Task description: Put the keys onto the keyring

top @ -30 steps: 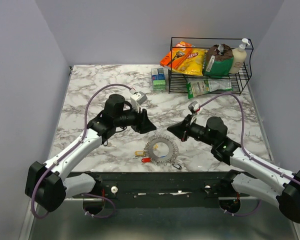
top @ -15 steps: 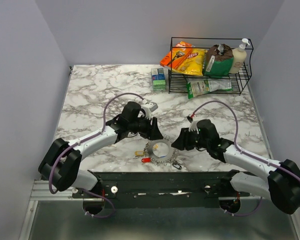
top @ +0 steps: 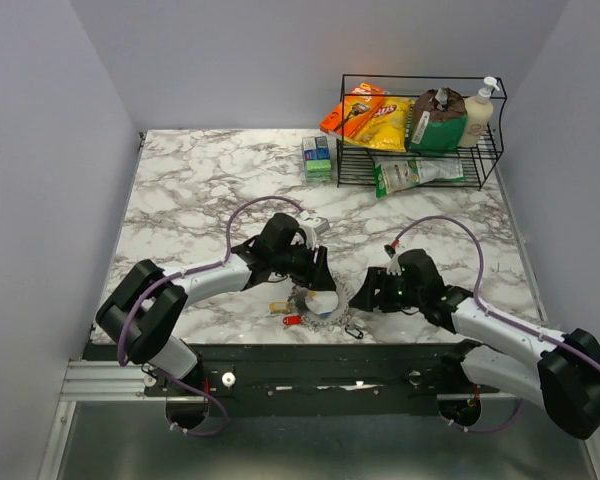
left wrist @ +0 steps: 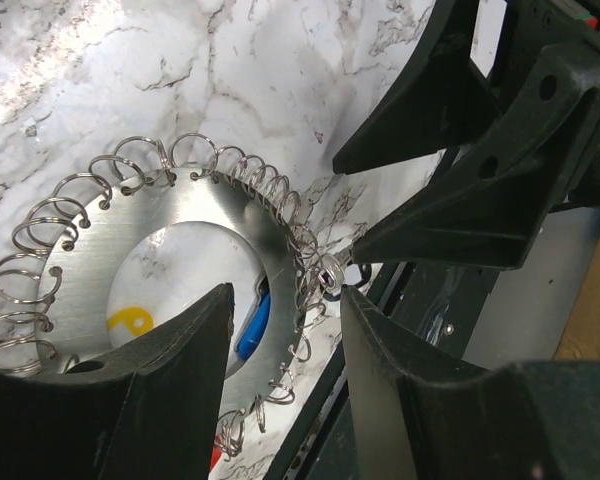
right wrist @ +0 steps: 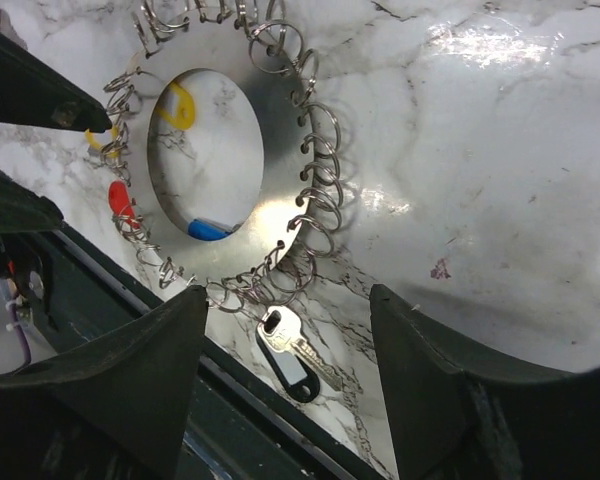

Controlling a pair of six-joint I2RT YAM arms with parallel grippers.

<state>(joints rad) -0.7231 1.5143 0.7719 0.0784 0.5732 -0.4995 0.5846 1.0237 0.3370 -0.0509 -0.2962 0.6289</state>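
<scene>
Both arms have closed in from left and right on the keyring (left wrist: 220, 205), left gripper (left wrist: 283, 300) half open and right gripper (right wrist: 287, 300) wide, both empty, so grasping looks next, with one key (right wrist: 298, 352) loose nearby.

keyring (left wrist: 90, 265): brushed shiny metal | table (right wrist: 500, 150): glossy marble-look | left pincer (left wrist: 285, 297): matt black plastic
</scene>
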